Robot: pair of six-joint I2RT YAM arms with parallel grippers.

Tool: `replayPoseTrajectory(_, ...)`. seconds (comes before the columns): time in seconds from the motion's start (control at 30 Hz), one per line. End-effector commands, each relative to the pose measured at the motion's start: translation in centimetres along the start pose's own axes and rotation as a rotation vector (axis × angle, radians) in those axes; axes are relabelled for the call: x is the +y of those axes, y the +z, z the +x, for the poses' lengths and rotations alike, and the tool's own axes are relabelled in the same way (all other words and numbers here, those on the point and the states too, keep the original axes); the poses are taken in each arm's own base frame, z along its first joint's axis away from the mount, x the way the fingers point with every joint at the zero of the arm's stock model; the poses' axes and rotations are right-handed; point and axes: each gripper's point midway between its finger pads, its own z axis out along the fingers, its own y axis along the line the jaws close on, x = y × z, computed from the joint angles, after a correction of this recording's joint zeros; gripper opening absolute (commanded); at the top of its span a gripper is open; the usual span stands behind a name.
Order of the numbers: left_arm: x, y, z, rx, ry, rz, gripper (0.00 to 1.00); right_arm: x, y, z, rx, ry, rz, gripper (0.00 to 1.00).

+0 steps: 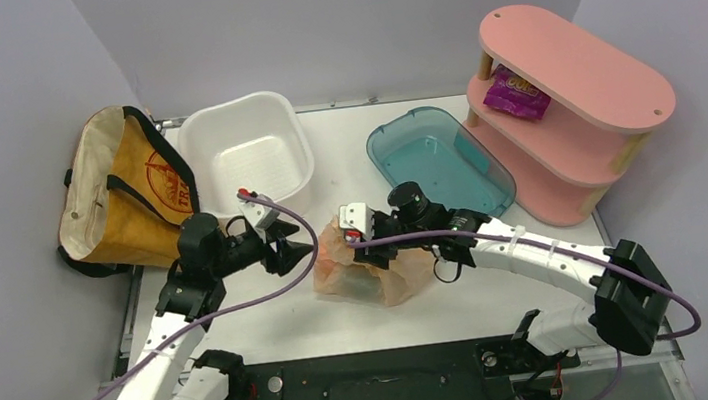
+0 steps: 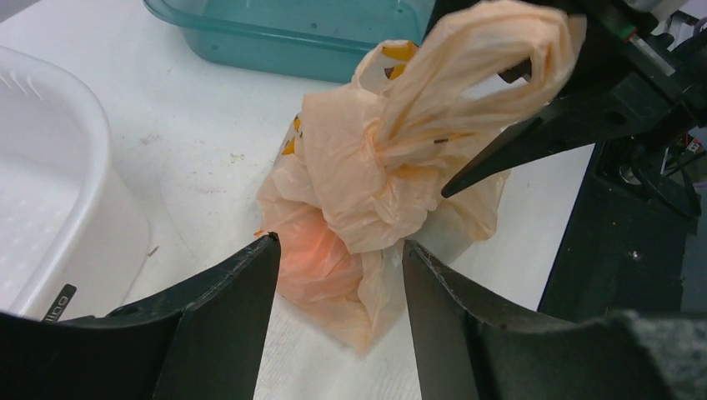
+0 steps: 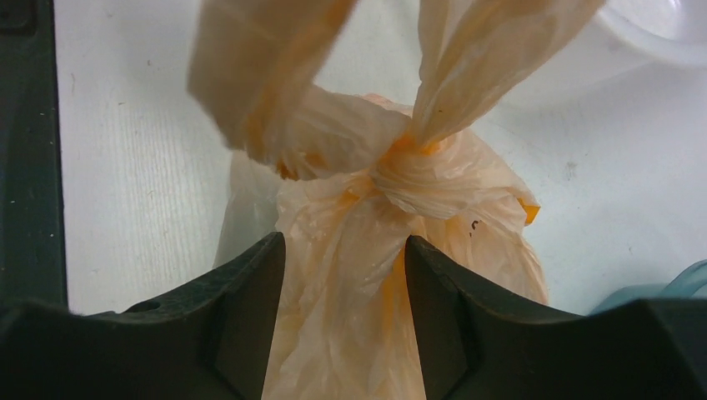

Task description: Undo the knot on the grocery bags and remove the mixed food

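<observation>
The peach plastic bag (image 1: 369,277) sits on the white table (image 1: 273,320) near its middle, between the two arms. Its knot (image 3: 400,171) is tight and untouched, both loop handles (image 2: 475,58) stand up above it, and something orange glows through the film low down. None of the food is out yet. The right gripper (image 3: 342,240) straddles the bag's neck just below the knot, fingers about half open with loose plastic between them and no visible squeeze. The left gripper (image 2: 340,243) comes in from the other side, also about half open, its tips in the air just short of the bag and holding nothing that I can see. The two grippers are close together, so a careless closing move could knock one into the other. A pull on a loop rather than on the knot's own turn would likely cinch it tighter, and this thin film may tear under a hard pinch. If nothing anchors the bag, it could simply lift or slide. Further out are the canvas tote (image 1: 128,191) at the far left, a white tub (image 1: 249,157), a teal tub (image 1: 436,155) and a pink shelf (image 1: 568,85).
</observation>
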Motion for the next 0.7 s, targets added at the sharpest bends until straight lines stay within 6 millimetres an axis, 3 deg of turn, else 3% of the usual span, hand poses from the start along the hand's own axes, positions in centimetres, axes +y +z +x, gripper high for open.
replayPoseTrajectory(0.0, 0.0, 0.8, -0.3, -0.031, 0.091, 0.043, 0.54, -2.4, 0.9, -1.4, -0.036, -0.045, 0.064, 0.5)
replayPoseTrajectory(0.07, 0.0, 1.2, -0.2, -0.042, 0.115, 0.055, 0.54, -3.1, 1.0, -0.8, -0.017, -0.011, 0.081, 0.39)
replayPoseTrajectory(0.17, -0.1, 2.0, 0.0, -0.055, 0.116, 0.073, 0.54, -3.9, 0.5, -2.3, -0.046, 0.036, 0.097, 0.08)
replayPoseTrajectory(0.23, -0.3, 2.7, 0.0, -0.068, 0.105, 0.088, 0.54, -3.8, -0.1, -3.2, -0.072, 0.038, 0.093, 0.0)
replayPoseTrajectory(0.4, -1.0, 4.6, -1.1, -0.11, 0.12, 0.127, 0.54, -2.5, -1.3, -4.3, -0.092, -0.004, 0.047, 0.0)
replayPoseTrajectory(0.67, -0.1, 6.8, -2.8, -0.153, 0.121, 0.106, 0.52, -1.4, -2.0, -4.4, -0.082, -0.083, -0.01, 0.0)
